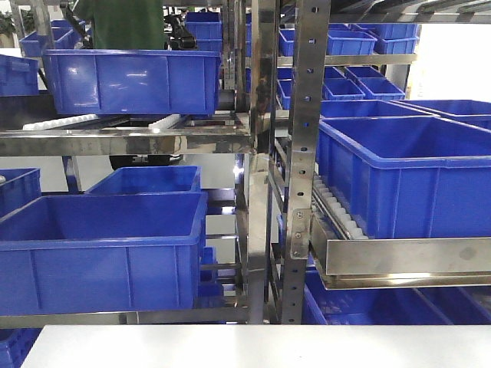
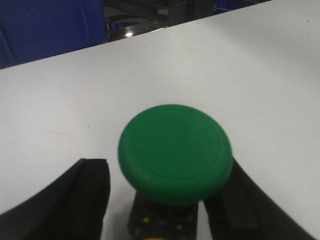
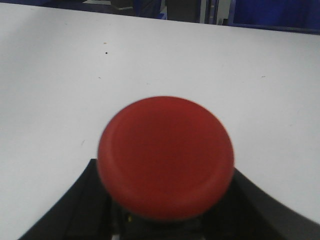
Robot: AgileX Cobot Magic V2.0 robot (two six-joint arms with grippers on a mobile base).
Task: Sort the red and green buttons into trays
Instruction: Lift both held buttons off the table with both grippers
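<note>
In the left wrist view the green button (image 2: 175, 150) stands on the white table (image 2: 200, 65) between the fingers of my left gripper (image 2: 165, 170). A strip of table shows between the left finger (image 2: 85, 195) and the button's dark collar, and the right finger (image 2: 240, 210) is close against it, so the jaws are open around it. In the right wrist view my right gripper (image 3: 165, 177) is open around the red button (image 3: 165, 155), with the dark fingers (image 3: 80, 210) on both sides of its collar. The trays are out of view. Neither gripper shows in the front view.
The front view shows a metal rack (image 1: 303, 153) holding deep blue crates at lower left (image 1: 100, 253), upper left (image 1: 134, 80) and right (image 1: 406, 176), beyond the table's far edge (image 1: 261, 345). A blue crate (image 2: 50, 25) lies past the table in the left wrist view.
</note>
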